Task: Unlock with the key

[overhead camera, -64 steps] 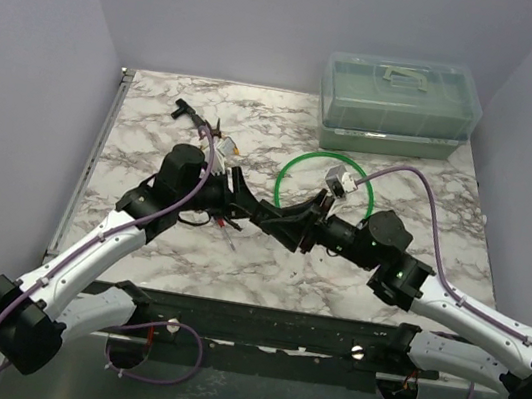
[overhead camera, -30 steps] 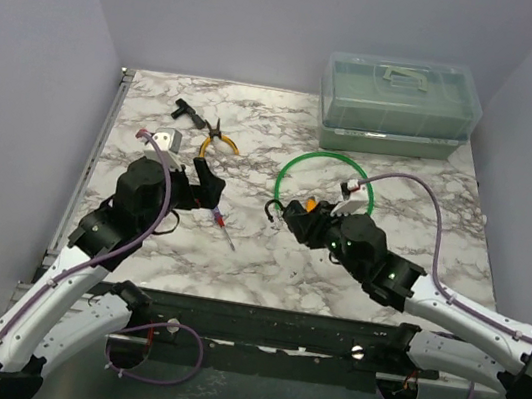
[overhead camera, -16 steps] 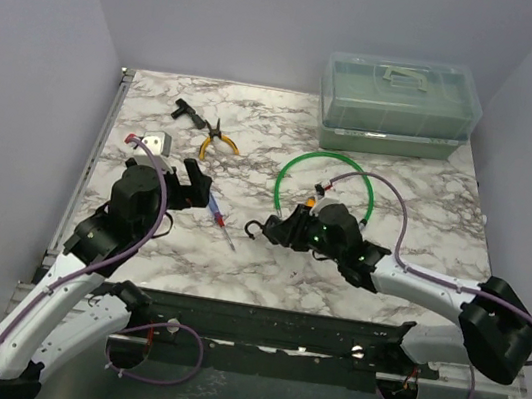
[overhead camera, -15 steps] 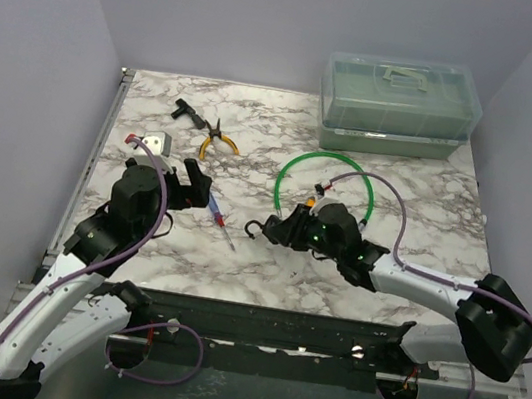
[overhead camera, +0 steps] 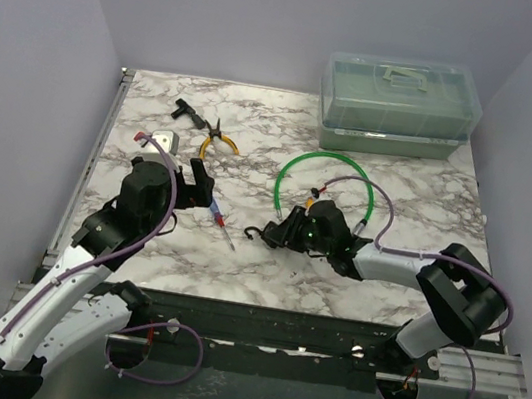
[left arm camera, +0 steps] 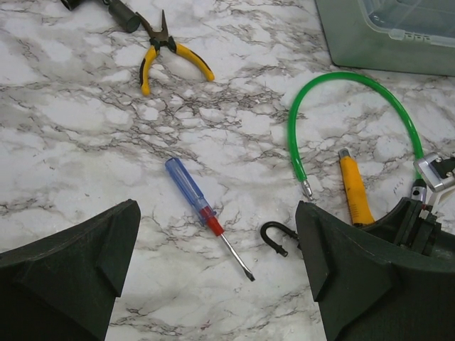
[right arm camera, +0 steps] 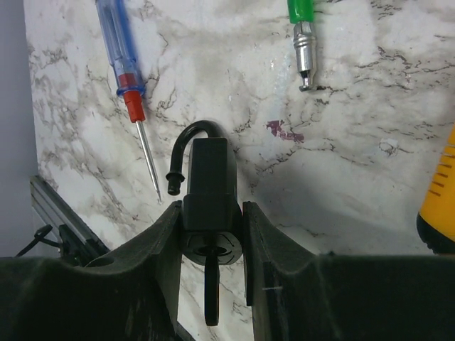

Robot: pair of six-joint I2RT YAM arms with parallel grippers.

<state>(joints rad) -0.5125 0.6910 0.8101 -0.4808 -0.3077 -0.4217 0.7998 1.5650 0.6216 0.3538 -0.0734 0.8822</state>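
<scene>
My right gripper is shut on the black padlock, held low over the marble table. Its shackle is sprung open, with one end free. The small flat key sticks out of the keyhole towards the camera and looks dark in shadow. In the top view the right gripper is at mid-table with the shackle pointing left. My left gripper is open and empty, above the table left of the padlock. The shackle shows between its fingers. In the top view the left gripper is apart from the padlock.
A blue-and-red screwdriver lies between the grippers. A green cable loop and an orange-handled tool lie by the right gripper. Yellow pliers and a black part lie at back left. A green toolbox stands at back right.
The grippers met at mid-table, then the left gripper let go and drew back left. The right gripper turned and lowered the padlock. The right arm's elbow folded in.
</scene>
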